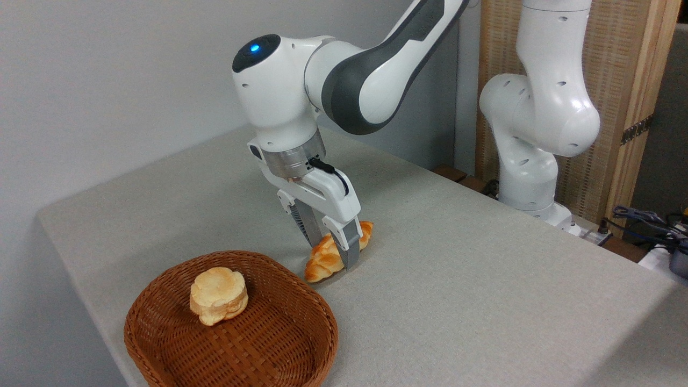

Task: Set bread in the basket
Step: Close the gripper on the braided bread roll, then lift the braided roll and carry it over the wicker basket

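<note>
Grey cloth covers the table [457,301], and a plain grey wall is seen behind it. On the cloth lies the braided bread [325,259], golden-orange, just beyond the far right rim of the basket [301,349] and outside it. The loaf is straddled by the gripper [332,252], whose two fingers are set on either side of its middle; whether they press on the crust cannot be told. The fingers [352,244] are pointed down toward the cloth. Inside the basket, toward its far left part, a small pale round bun [219,302] is seen. Well to the right of the basket, past the table's far edge, the white arm's base [529,177] is mounted before a wooden panel [629,80].
</note>
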Controlling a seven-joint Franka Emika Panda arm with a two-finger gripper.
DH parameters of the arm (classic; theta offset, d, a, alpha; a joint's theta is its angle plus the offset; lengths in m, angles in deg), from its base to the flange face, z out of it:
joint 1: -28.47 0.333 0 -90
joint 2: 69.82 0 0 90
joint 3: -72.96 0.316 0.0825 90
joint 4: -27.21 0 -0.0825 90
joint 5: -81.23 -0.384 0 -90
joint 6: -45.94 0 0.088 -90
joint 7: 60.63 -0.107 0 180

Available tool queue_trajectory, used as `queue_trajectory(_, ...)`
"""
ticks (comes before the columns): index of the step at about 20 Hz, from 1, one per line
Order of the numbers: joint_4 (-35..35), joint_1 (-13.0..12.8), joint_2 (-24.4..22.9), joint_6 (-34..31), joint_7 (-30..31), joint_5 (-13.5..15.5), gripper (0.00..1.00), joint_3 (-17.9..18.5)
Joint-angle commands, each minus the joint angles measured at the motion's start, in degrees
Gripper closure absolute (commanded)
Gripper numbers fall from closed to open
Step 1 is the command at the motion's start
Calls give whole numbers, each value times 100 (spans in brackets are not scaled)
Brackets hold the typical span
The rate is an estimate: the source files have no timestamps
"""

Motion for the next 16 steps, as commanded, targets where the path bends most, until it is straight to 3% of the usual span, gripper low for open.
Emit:
queue_trajectory(1, -63, -51, -2, 97, 6, -84, 42, 0)
queue_trajectory(2, -54, -51, -2, 97, 6, -84, 54, 0)
queue_trajectory(3, -54, -51, -2, 97, 6, -84, 59, 0)
queue_trajectory(16, 51, -60, -142, 27, 15, -31, 59, -26)
